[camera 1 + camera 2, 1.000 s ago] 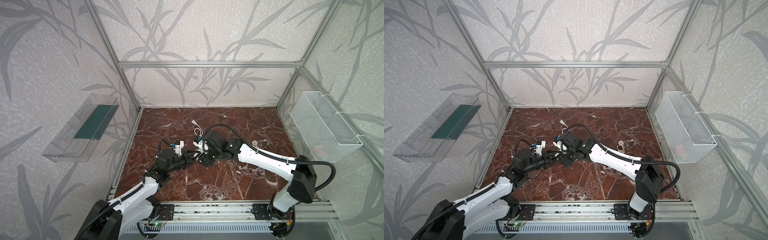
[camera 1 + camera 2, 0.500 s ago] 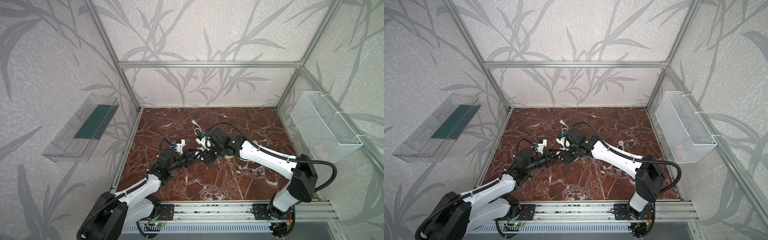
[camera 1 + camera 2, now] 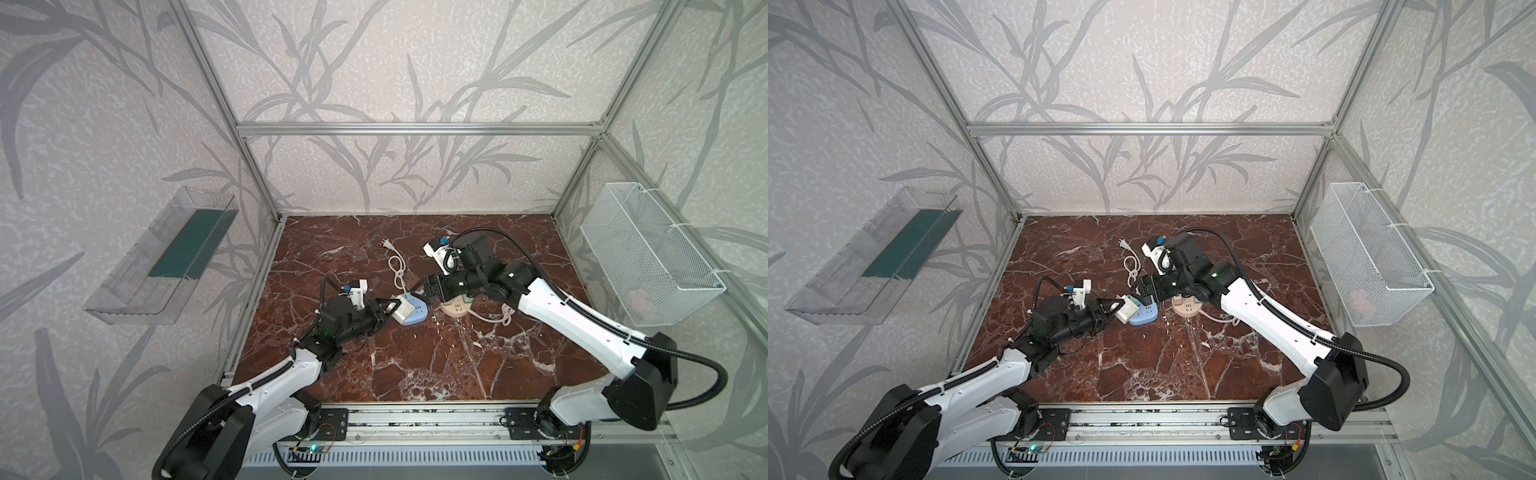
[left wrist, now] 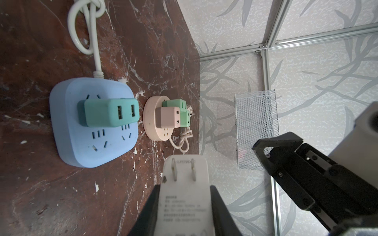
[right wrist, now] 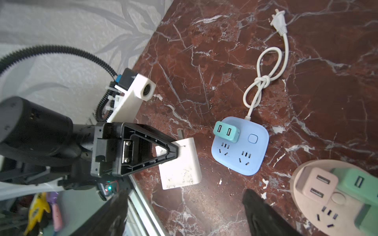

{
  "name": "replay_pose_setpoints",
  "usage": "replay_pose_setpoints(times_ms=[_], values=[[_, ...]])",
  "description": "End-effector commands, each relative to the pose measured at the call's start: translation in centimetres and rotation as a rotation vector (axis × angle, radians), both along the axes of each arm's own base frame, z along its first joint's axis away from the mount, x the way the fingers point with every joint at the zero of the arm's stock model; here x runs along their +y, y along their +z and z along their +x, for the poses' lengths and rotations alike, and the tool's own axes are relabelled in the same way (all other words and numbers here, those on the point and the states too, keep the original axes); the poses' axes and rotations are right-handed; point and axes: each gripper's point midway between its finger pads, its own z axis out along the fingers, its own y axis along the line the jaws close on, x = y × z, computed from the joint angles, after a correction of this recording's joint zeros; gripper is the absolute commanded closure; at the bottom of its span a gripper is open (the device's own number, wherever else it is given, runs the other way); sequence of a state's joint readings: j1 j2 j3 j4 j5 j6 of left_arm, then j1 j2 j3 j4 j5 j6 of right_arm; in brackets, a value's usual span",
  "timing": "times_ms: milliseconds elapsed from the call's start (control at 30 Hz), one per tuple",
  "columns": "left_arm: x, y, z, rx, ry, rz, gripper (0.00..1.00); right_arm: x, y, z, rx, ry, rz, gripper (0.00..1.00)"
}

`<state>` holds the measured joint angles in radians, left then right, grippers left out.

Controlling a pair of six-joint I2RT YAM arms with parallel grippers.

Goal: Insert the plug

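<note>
A brown marble table [image 3: 415, 365] is seen in both top views; a wire basket [image 3: 648, 253] is hung on the right wall and a clear shelf [image 3: 162, 262] on the left wall. Near the table's middle a blue socket block [image 4: 102, 147] is laid flat, with a pink round socket block [image 4: 149, 118] just beside it; a knotted white cord [image 5: 263, 79] is led away from the blue block. One outlet of the blue block is taken up by a teal adapter [image 4: 106, 114]; the pink block is crowded by a pink adapter [image 4: 166, 117] and green adapters [image 4: 176, 103].

Both arms are stretched low towards the middle. The left gripper [image 4: 185, 190] is clamped on the white plug [image 4: 184, 169]; the right gripper [image 5: 185, 193] is held nearby with its jaws spread wide and nothing between them.

The white plug is a flat rectangular block with two bare metal prongs and grey print on its face; it is held above the table just beside the blue block, apart from it.
</note>
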<state>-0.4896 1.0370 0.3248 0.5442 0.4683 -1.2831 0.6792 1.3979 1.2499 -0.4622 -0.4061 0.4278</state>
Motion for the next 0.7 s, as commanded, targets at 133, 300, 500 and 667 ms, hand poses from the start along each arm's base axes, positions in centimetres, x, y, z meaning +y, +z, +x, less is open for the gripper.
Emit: replay_pose_setpoints(times_ms=[133,300,500,667], values=[[2.8,6.8,1.4,-0.205,0.193,-0.098,1.0,0.0,2.3,1.1,0.205,-0.104,0.424,0.47],[4.6,8.4,1.5,-0.257,0.293,-0.148,1.0,0.0,3.7,1.2,0.191,-0.117,0.498,0.43],[5.6,10.5,2.0,-0.307,0.371,-0.219,1.0,0.7,5.1,1.7,0.204,-0.127,0.639,0.43],[5.1,12.4,2.6,-0.343,0.373,-0.271,1.0,2.0,5.1,1.7,0.218,-0.112,0.661,0.43]])
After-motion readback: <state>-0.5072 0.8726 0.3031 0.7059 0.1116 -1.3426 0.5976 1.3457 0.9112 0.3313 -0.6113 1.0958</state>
